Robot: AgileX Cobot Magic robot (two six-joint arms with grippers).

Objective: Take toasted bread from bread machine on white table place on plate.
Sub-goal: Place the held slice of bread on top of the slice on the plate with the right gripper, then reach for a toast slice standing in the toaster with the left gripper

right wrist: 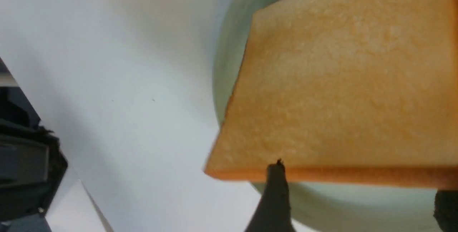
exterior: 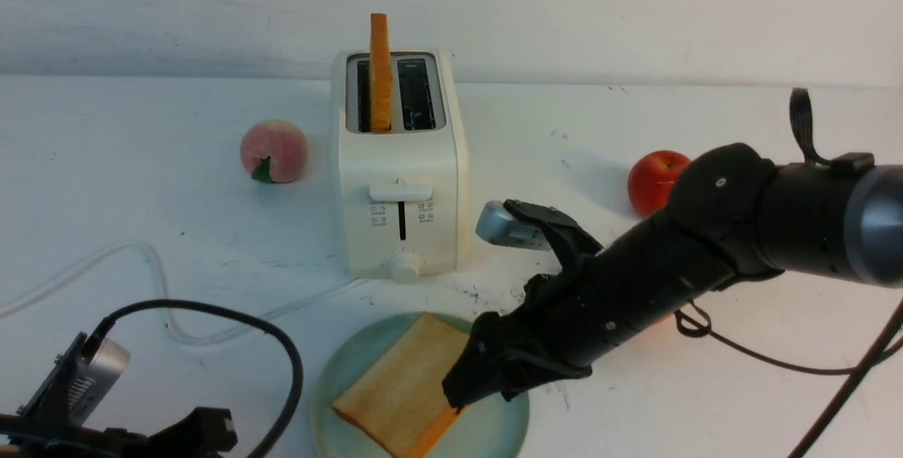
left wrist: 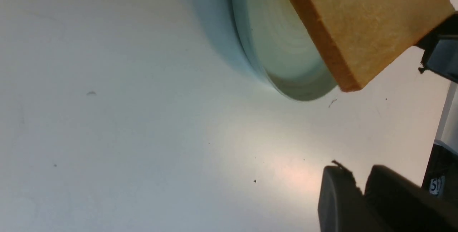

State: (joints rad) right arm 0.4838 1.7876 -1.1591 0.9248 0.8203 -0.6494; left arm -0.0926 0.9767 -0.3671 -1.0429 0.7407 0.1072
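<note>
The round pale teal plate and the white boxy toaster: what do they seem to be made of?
The round pale teal plate: probably glazed ceramic or melamine; smooth, with a soft sheen on its rim. The white boxy toaster: seemingly matte white plastic walls, with a silver, likely metal, top around the slots.

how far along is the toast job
Done: the first slice is on the plate, still tilted. In hand: the right gripper, jaws open, sits at that slice's edge. Left: the second slice stands in the bread machine, untouched.

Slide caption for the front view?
Open right gripper at square golden toast slice on round pale-teal plate; second slice upright in white two-slot toaster.
</note>
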